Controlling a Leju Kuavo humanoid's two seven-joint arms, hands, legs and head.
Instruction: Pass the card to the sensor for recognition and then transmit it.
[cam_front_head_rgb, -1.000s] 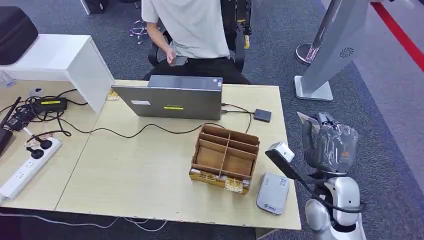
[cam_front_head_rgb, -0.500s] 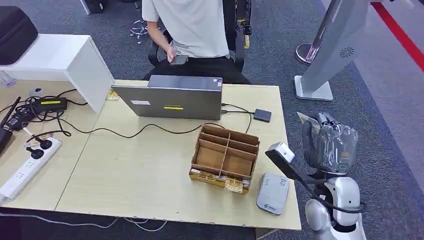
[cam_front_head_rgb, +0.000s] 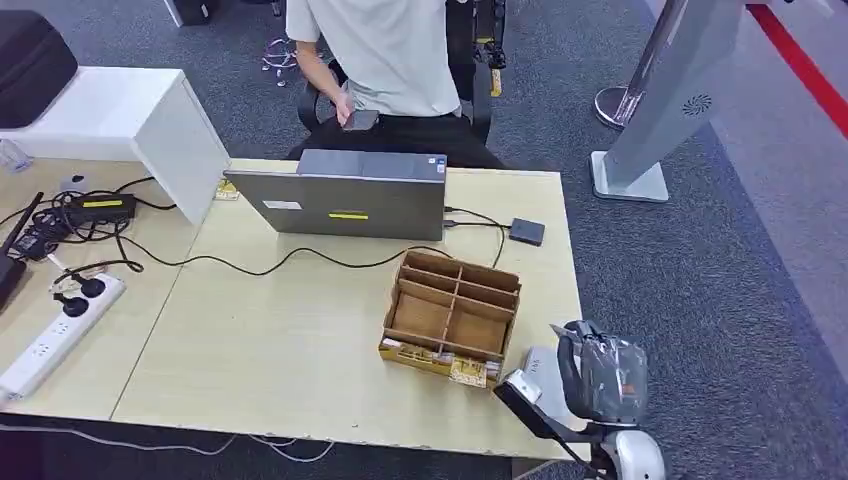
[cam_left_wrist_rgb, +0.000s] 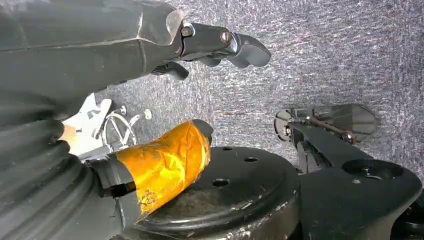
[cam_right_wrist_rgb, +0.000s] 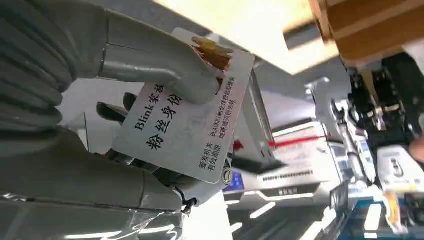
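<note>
Right hand sits low at the table's near right corner, wrapped in clear film, fingers closed on the card. In the right wrist view the thick grey thumb presses across one face of the card while darker fingers back it from behind; the card is white, printed with dark characters, and held flat between them, not loose. Its long axis runs crosswise to the thumb, and the free edge leads. Just beside the hand, toward the table's middle, lies the sensor, a pale flat pad resting on the wooden table; the hand and its wrist camera bracket overlap part of it in the head view, so whether the card is above the pad or just off its edge cannot be told. Judgement: the pad lies inward and slightly forward of the hand, very near, and the coming move calls for laying the card's face level over it. The right arm is the near one by far. Left hand hangs over grey carpet, fingers loosely apart with nothing in them, well apart from the table's work. Beyond the sensor stands the brown divided box, then the laptop, with a seated person behind the table's far edge.
</note>
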